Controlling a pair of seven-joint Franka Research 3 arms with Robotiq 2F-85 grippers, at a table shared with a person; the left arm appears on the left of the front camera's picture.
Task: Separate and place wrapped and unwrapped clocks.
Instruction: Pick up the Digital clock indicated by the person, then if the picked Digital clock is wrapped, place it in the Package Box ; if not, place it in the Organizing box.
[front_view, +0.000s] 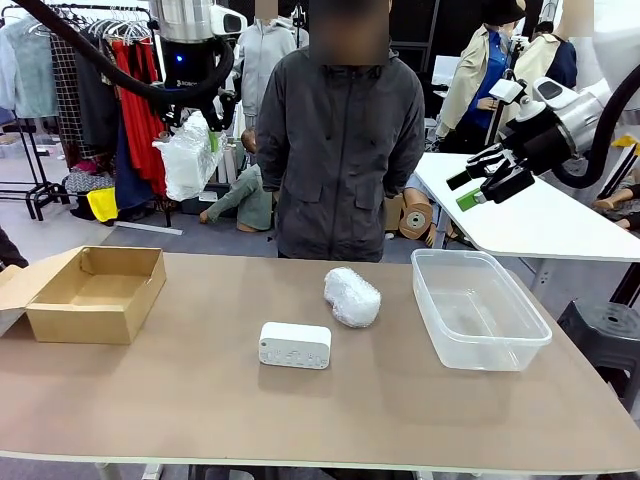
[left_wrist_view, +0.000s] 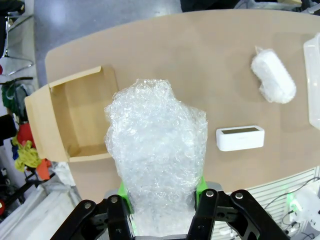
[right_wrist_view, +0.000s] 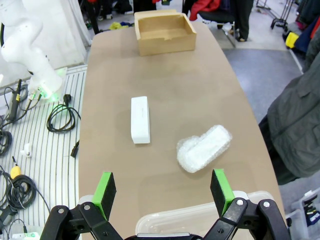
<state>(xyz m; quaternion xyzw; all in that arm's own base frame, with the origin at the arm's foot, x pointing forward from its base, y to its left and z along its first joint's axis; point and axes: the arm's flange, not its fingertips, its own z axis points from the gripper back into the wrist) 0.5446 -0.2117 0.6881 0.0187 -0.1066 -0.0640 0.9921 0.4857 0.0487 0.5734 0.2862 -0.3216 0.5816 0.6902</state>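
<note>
So the front camera has the left gripper way up in the air over the left end of the table. It's clamped on a wrapped clock, a crinkly whitish bubble-wrap lump hanging in front of a clothes rack. From that side the lump hides only part of the fingertips. Its own wrist cam gets in closer: the green pads are squeezed against the bottom of the bundle from both sides. Down past it sits the open cardboard box, brown with a flap out, its near edge covered by the bundle in that view.

The right gripper is up high on the right too, jaws spread wide and not holding anything. Its wrist cam looks down over the clear plastic tub, right under the fingers, and along the tabletop to the box at the far end.

On the tan tabletop, the second wrapped clock lies near the middle, an oblong bubbly bundle. It's between the person and the bare white clock. That one's a smooth rounded block, close to the bundle but not touching it. The tub sits to their right, the box well off to the left. The person, in a dark grey jacket, stands at the far edge, right behind the middle bundle. The right wrist cam also catches cables on the ribbed floor beside the table.
</note>
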